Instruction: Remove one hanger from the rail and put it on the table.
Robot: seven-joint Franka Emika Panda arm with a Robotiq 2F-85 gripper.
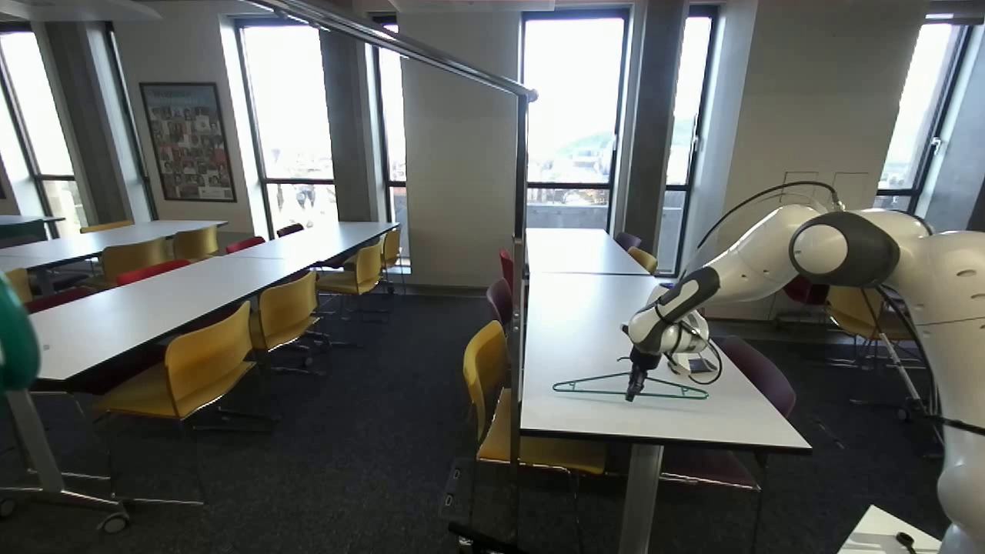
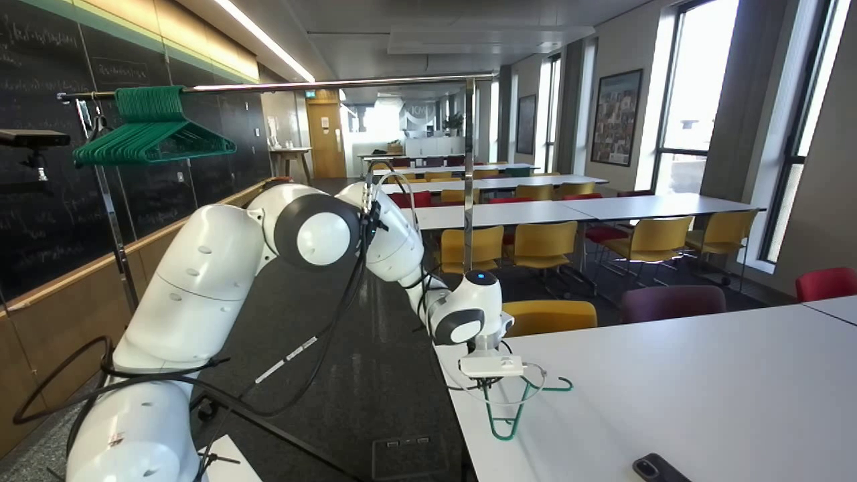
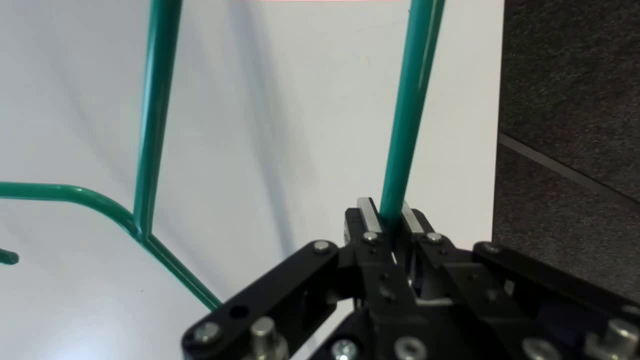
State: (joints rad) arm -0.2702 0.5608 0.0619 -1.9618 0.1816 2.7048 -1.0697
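Observation:
The green wire hanger (image 1: 589,391) is over the white table (image 1: 585,331) near its front end. My gripper (image 1: 631,398) is shut on the middle of its long bottom bar. In the wrist view the bar (image 3: 412,100) runs between the fingertips (image 3: 391,215), and the hook side lies to the left. Shadows on the tabletop lie apart from the bars, so the hanger seems a little above the table. In an exterior view one end of the hanger (image 2: 507,436) shows below the wrist; the fingers are mostly hidden there. The rail (image 2: 335,85) bears a bunch of other green hangers (image 2: 150,144).
The rail's upright post (image 1: 519,231) stands along the table's side. A yellow chair (image 1: 486,369) and a purple chair (image 1: 758,377) flank the table. A dark phone (image 2: 659,468) lies on the tabletop. The table's edge and dark floor (image 3: 565,125) show right of the gripper.

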